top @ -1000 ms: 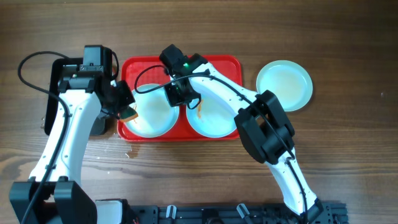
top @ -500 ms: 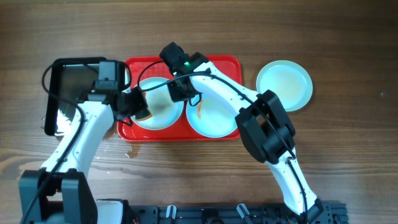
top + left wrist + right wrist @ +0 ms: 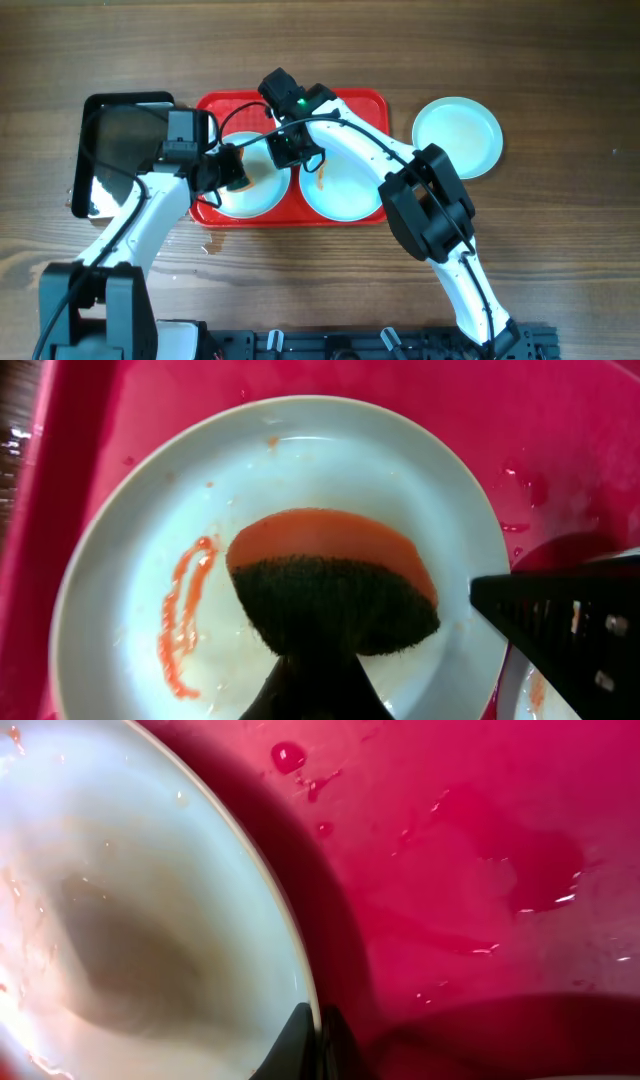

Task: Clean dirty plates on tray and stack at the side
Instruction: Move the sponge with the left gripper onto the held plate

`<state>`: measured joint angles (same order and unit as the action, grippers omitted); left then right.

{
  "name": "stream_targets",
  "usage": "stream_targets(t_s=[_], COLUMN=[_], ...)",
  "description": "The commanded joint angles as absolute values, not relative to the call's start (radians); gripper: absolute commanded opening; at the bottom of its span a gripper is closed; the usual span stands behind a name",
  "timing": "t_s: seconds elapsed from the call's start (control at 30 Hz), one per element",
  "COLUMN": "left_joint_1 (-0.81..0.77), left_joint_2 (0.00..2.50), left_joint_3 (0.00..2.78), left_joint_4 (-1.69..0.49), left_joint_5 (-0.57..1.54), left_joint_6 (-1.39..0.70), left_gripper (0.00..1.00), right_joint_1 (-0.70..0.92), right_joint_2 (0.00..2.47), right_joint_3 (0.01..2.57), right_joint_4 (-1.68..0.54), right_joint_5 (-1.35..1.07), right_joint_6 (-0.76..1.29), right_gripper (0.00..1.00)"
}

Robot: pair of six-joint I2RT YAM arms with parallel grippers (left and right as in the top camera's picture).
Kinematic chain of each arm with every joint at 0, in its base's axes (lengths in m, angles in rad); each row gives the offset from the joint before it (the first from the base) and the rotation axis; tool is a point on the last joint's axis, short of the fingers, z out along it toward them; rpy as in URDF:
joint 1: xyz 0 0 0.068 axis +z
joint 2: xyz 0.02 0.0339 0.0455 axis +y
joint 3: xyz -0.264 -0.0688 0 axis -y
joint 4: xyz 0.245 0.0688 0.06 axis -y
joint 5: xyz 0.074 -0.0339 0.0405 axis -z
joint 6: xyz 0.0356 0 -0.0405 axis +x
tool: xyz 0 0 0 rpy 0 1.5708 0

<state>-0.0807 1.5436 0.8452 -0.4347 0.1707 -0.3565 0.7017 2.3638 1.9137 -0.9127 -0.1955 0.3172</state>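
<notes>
Since a second ago, my left arm has shifted a little rightward and lowered its load over the red tray [image 3: 360, 105]; my right arm has stayed put.

Left jaws: clenched on a sponge [image 3: 330, 595], orange face down and dark scouring face toward the camera. The sponge sits over the well of the left plate [image 3: 330, 460], left of centre. Contact with the plate cannot be confirmed. A red smear [image 3: 185, 615] runs down the plate's left side, well apart from the sponge.

Right jaws: clenched on the right-hand rim of the same left plate, the rim passing between the fingertips in the right wrist view. Droplets [image 3: 288, 757] and wet patches lie on the tray floor just beside that rim.

Middle plate [image 3: 345, 195]: on the tray, right of the left plate and close against it, with an orange streak near its left edge.

Third plate [image 3: 458, 135]: off the tray, alone on the wooden surface [image 3: 560, 250] to the tray's right, looking clean.

Black tray: on the surface just left of the red tray.
</notes>
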Motion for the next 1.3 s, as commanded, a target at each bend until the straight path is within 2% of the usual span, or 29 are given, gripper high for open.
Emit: stream_targets(t_s=[0.0, 0.17, 0.27, 0.6, 0.87, 1.03, 1.13, 1.27], left_joint_1=[-0.083, -0.111, -0.136, -0.144, -0.144, -0.146, -0.154, -0.155], left_joint_2=[1.600, 1.657, 1.686, 1.740, 1.737, 1.711, 1.672, 1.642], left_joint_3=[0.810, 0.810, 0.810, 0.810, 0.841, 0.936, 0.971, 0.972], left_joint_4=[-0.397, -0.357, -0.351, -0.499, -0.519, -0.628, -0.648, -0.564], left_joint_5=[0.214, 0.257, 0.197, -0.336, -0.511, -0.440, -0.291, -0.006], left_joint_6=[-0.357, -0.381, -0.381, -0.414, -0.457, -0.461, -0.460, -0.458], left_gripper=[0.04, 0.04, 0.04, 0.04, 0.04, 0.04, 0.04, 0.04], right_joint_1=[0.706, 0.706, 0.706, 0.706, 0.706, 0.706, 0.706, 0.706], right_joint_2=[2.384, 2.384, 2.384, 2.384, 2.384, 2.384, 2.384, 2.384], right_joint_3=[1.909, 1.909, 1.909, 1.909, 1.909, 1.909, 1.909, 1.909], right_joint_4=[-0.917, -0.917, -0.921, -0.927, -0.929, -0.928, -0.928, -0.928], right_joint_5=[-0.223, -0.223, -0.223, -0.213, -0.204, -0.204, -0.204, -0.204], right_joint_6=[0.292, 0.292, 0.292, 0.290, 0.291, 0.291, 0.291, 0.296], right_gripper=[0.04, 0.04, 0.04, 0.04, 0.04, 0.04, 0.04, 0.04])
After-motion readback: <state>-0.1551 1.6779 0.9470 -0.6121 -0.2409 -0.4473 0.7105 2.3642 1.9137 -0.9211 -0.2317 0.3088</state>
